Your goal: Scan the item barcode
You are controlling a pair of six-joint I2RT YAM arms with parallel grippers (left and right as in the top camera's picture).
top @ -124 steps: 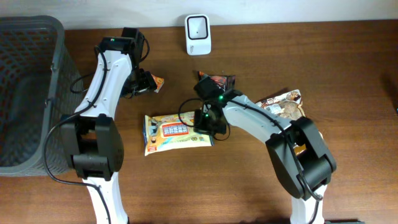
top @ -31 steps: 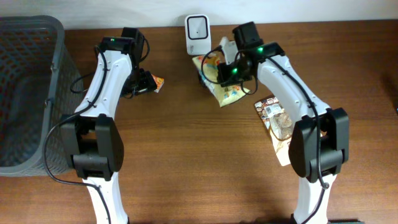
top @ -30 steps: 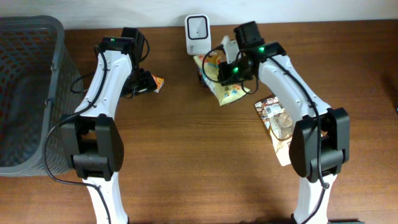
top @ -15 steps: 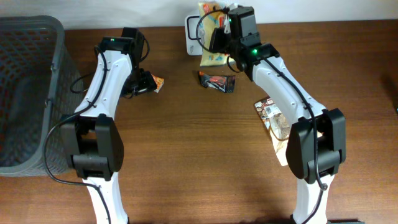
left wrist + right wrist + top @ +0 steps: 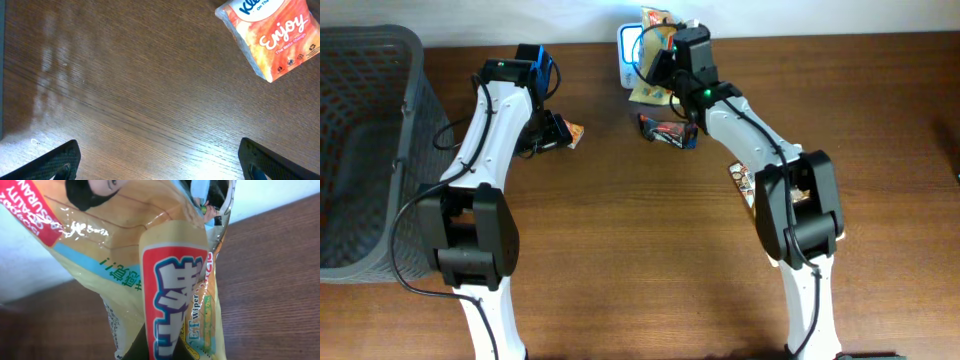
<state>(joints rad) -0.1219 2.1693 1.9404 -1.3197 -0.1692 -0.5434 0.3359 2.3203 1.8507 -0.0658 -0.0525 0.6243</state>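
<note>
- Filling most of the view from above is a brown wooden table (image 5: 620, 260).
- A dark grey plastic mesh basket (image 5: 360, 150) sits at the far left side of the table.
- The left arm (image 5: 485, 130) is white and reaches up along the table. The left gripper (image 5: 556, 131) has its jaws spread wide with nothing in them. It points down at bare wood.
- The right arm (image 5: 750, 135) is white too and reaches to the back edge of the table. The right gripper (image 5: 668, 72) has its jaws pinched tight on a packet.
- That yellow shiny plastic packet (image 5: 650, 92) has a red stripe with white letters. It is held up right in front of the scanner and covers the right part of it.
- A brown and white flat snack bag (image 5: 745, 180) lies on the table, partly under the right arm.
- The white box-shaped scanner (image 5: 624, 55) stands at the back edge of the table. Only its left side shows past the packet.
- A dark snack wrapper with red on it (image 5: 668, 131) lies on the wood near the held packet, a little apart from it.
- A small orange tissue pack (image 5: 572, 132) lies just beside the tips of the left gripper. In the left wrist view it sits in the top right corner, apart from both fingers.
</note>
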